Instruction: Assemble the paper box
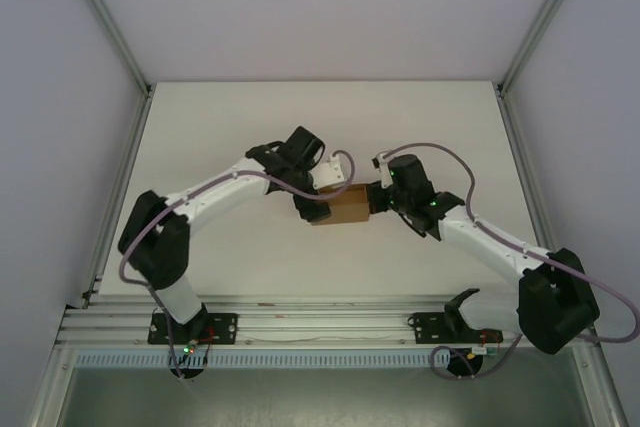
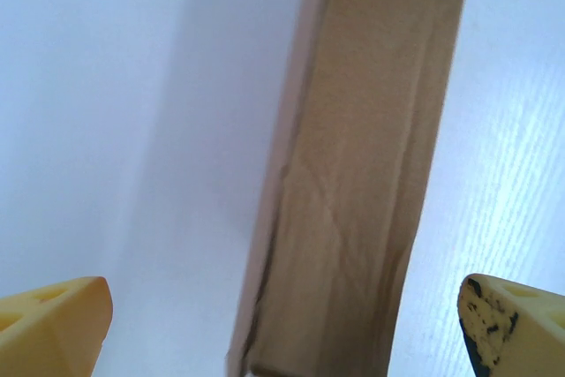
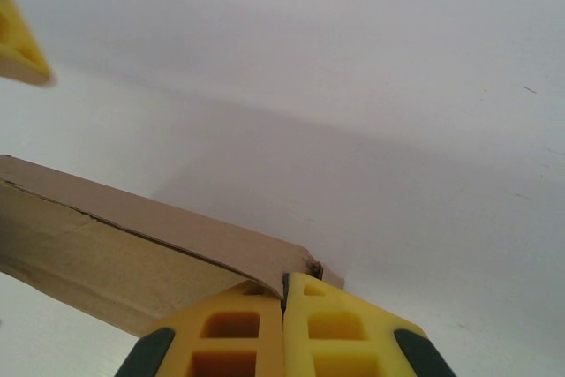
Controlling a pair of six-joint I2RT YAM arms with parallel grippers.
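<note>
Paper box point(image 1: 345, 205), small, brown cardboard, is pinched at one edge by the clamped right tool point(image 3: 284, 284); the wide-spread left tool point(image 2: 281, 297) should be closed squarely across it.

Your left arm point(image 1: 215, 192) rises from its base to a bent elbow, and the forearm reaches inward toward the middle. Your left gripper point(image 1: 313, 207) is spread wide, its yellow fingertips point(image 2: 53, 328) far apart; the paper box point(image 2: 371, 174) sits in the gap between the jaws, touching neither tip. Your right arm point(image 1: 490, 242) mirrors that pose from the other side. Your right gripper point(image 3: 284, 306) is clamped tight, pads pressed together, pinching a thin edge of the box right at the jaw tips.
</note>
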